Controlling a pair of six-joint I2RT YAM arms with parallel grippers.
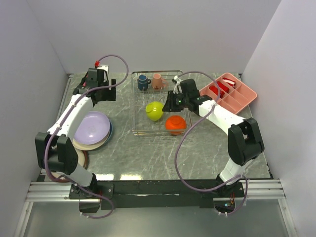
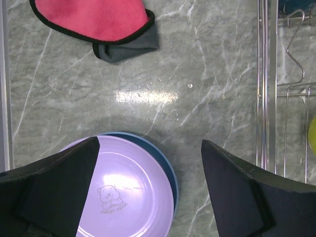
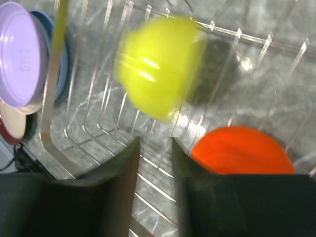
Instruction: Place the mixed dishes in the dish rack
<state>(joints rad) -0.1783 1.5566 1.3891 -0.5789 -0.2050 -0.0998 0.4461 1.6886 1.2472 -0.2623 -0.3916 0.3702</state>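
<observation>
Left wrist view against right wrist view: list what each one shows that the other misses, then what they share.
Left wrist only: the pink cloth. Right wrist only: the orange bowl in the rack, and a cream plate under the stack. Both: the lavender plate on the blue plate, the wire rack, the marble table, and the yellow-green bowl, only a sliver at the left wrist view's edge.

I see a grey-green marbled table (image 1: 148, 153) carrying a silvery wire dish rack (image 1: 134, 113) mid-table, a lavender-topped stack of plates (image 1: 92, 127) to its left, a pink compartmented plastic tray (image 1: 242, 96) to its right, and a red-pink folded cloth (image 2: 94, 17) near the plates.
</observation>
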